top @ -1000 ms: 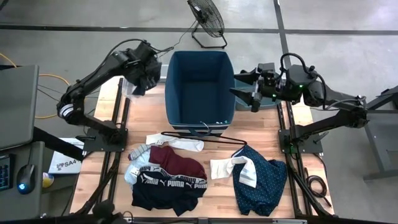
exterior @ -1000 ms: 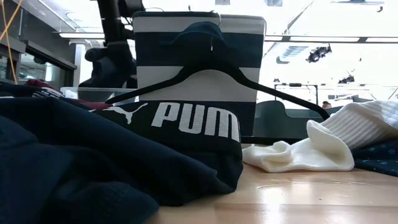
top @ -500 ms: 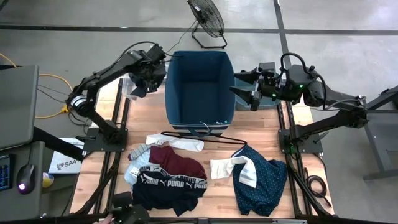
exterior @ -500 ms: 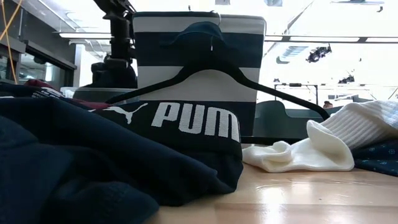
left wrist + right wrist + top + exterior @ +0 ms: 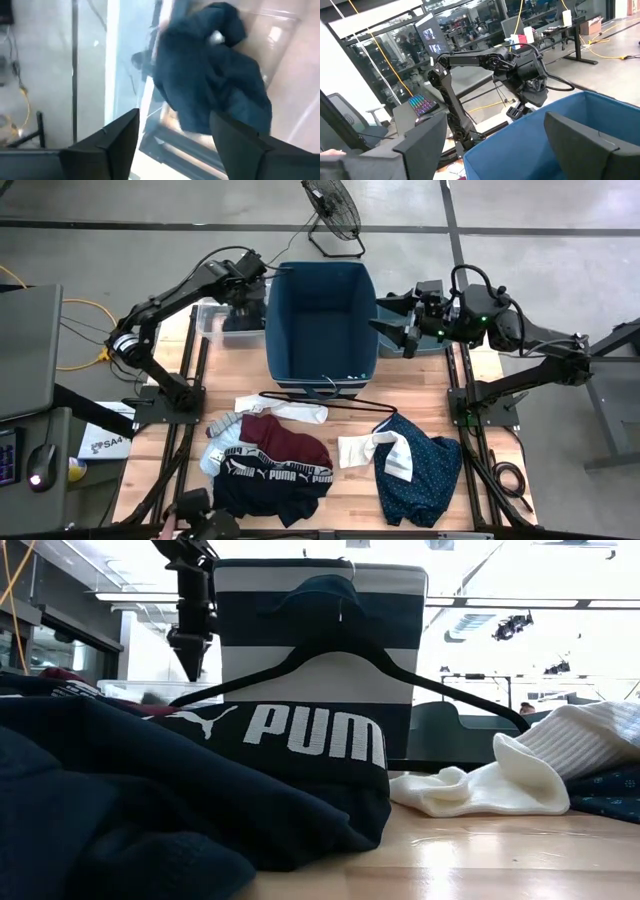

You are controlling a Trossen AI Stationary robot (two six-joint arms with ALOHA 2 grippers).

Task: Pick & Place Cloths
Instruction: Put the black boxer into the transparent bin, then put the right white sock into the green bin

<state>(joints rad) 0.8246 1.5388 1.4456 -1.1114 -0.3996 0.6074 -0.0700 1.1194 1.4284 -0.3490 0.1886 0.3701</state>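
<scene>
Left wrist view: dark garment (image 5: 212,75) in clear bin (image 5: 280,60)

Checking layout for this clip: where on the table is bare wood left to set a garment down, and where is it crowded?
Bare wood shows right of the blue bin above the dotted navy garment, and left of the bin above the white cloth. The front is crowded: the Puma shorts, maroon garment and hanger fill it.

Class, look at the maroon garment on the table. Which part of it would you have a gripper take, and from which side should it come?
Grip the maroon garment at its bare upper right part, coming straight down from above. It lies flat and soft, and the PUMA waistband covers its near edge, so a sideways approach would probably snag that black garment.
</scene>
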